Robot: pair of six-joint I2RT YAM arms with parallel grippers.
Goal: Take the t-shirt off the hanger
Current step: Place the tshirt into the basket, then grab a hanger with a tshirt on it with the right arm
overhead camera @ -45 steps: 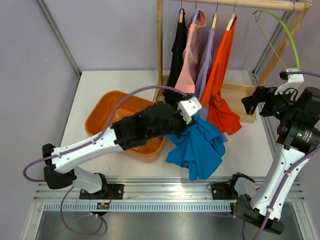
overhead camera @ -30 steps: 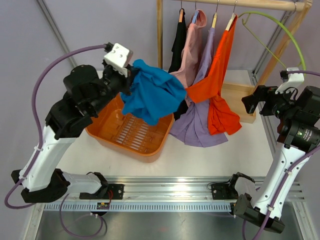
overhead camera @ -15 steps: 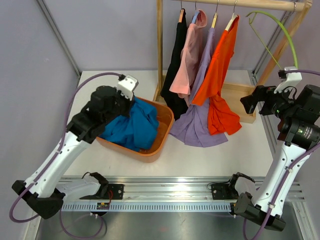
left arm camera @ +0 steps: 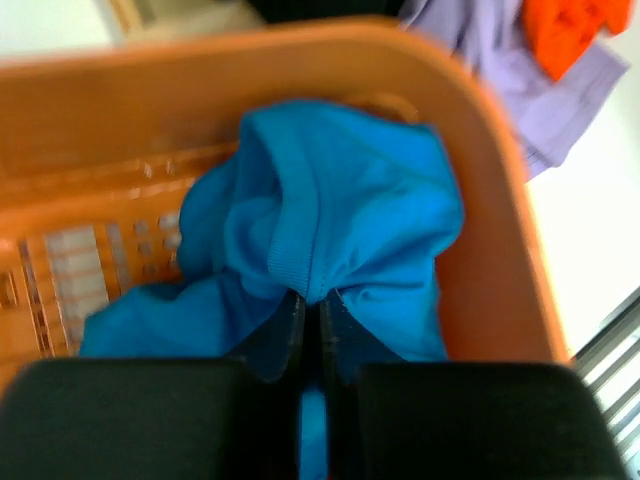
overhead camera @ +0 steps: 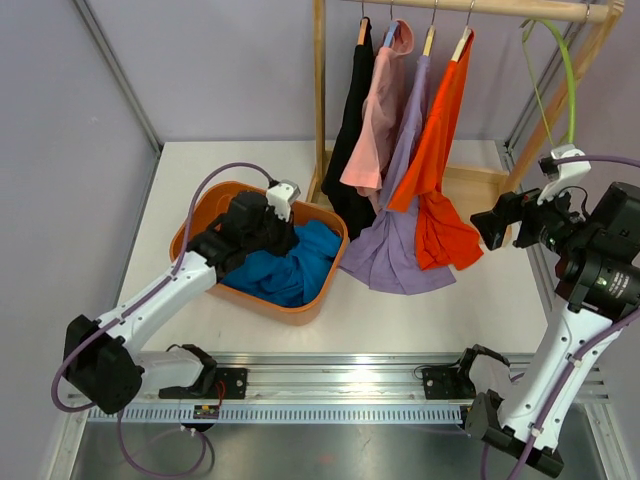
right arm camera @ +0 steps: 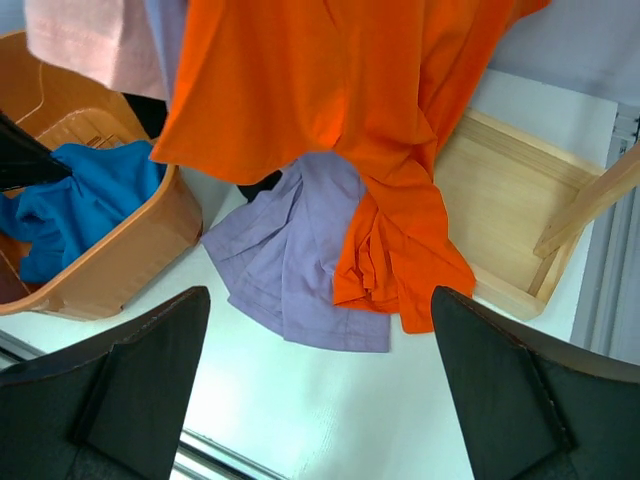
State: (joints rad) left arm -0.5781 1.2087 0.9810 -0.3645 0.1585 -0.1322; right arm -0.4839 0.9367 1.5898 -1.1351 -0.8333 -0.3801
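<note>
The blue t-shirt (overhead camera: pixel 300 265) lies bunched in the orange basket (overhead camera: pixel 300 310), off any hanger. My left gripper (overhead camera: pixel 283 232) reaches down into the basket and is shut on a fold of it. The left wrist view shows the blue t-shirt (left arm camera: pixel 340 200) pinched between the two dark fingers of my left gripper (left arm camera: pixel 312 310). An empty green hanger (overhead camera: pixel 570 70) hangs at the right end of the wooden rail (overhead camera: pixel 480 8). My right gripper (overhead camera: pixel 490 225) hovers at the right, wide open and holding nothing. The right wrist view shows my right gripper (right arm camera: pixel 318 300) above the table.
Black (overhead camera: pixel 355 100), pink (overhead camera: pixel 380 110), purple (overhead camera: pixel 405 160) and orange (overhead camera: pixel 440 140) shirts hang on the rail. The purple and orange hems drape onto the table beside the basket. The rack's wooden base tray (overhead camera: pixel 475 195) sits behind them.
My left arm swung the blue t-shirt from the rack over to the basket and has lowered it inside. The right gripper has shifted slightly left and down. The green hanger has swung.
</note>
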